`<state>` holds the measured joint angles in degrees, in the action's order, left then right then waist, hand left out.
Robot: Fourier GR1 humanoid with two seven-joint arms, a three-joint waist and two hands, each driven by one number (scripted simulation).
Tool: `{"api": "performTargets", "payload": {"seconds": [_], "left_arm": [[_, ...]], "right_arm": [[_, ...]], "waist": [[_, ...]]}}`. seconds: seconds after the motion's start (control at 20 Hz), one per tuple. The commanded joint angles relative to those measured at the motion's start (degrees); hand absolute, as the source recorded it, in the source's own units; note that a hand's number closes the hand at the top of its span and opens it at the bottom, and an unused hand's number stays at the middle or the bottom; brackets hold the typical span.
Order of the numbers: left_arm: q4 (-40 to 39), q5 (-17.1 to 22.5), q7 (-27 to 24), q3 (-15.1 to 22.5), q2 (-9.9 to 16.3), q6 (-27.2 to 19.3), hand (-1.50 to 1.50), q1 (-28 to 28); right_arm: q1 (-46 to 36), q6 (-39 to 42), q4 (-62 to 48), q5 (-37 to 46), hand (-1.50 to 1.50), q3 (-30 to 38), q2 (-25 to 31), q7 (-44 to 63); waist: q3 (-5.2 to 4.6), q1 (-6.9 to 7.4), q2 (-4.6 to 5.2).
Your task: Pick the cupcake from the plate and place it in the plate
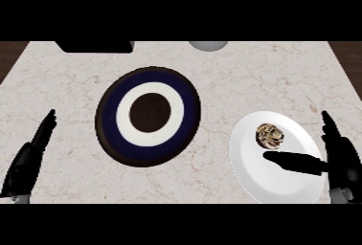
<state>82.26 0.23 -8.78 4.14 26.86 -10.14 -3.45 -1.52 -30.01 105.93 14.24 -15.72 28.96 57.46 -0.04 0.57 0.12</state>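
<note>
A small brown and cream cupcake (269,135) sits on the white plate (254,172) at the right of the counter. A dark plate (148,116) with a navy ring, a white ring and a brown centre lies in the middle. My right hand (342,155) is at the right edge, open, its thumb reaching left over the white plate just below the cupcake, apart from it. My left hand (29,160) rests open at the left edge, fingers straight and pointing up.
A black object (96,46) stands at the counter's back edge on the left, and a grey rounded thing (208,45) at the back centre. Dark wood floor shows beyond both back corners.
</note>
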Motion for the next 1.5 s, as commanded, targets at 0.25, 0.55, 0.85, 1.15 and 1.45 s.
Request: {"api": "performTargets", "payload": {"seconds": [0.25,0.55,0.85,1.15,1.45], "left_arm": [[-0.02,-3.49,0.84,-1.75,-2.84,1.52,0.0,0.87],[0.54,-3.29,-3.76,-4.5,-2.53,3.78,0.0,-4.78],[5.8,-5.81,3.74,-4.89,-5.1,4.94,0.0,-1.94],[5.88,-7.68,2.49,-6.37,-7.81,6.37,0.0,-3.18],[0.17,-8.98,-1.71,-8.78,-8.22,7.33,0.0,-1.42]], "right_arm": [[-0.44,7.32,-5.73,-0.55,-1.5,0.15,-5.26,-4.27],[-7.26,14.72,-14.75,-6.08,-1.5,4.91,-6.02,-7.3],[-6.0,18.65,-13.54,-3.43,-1.5,6.54,-8.32,-4.9],[-7.29,18.87,-25.74,-2.12,-1.5,10.55,-13.08,-17.93],[-4.73,16.52,-26.23,-0.27,1.5,11.71,-15.33,-25.52]], "waist": [[0.05,-0.51,-0.13],[0.05,-0.08,-0.07],[0.05,-0.43,-0.16],[0.05,-0.37,-0.12],[0.05,-0.57,-0.12]]}}
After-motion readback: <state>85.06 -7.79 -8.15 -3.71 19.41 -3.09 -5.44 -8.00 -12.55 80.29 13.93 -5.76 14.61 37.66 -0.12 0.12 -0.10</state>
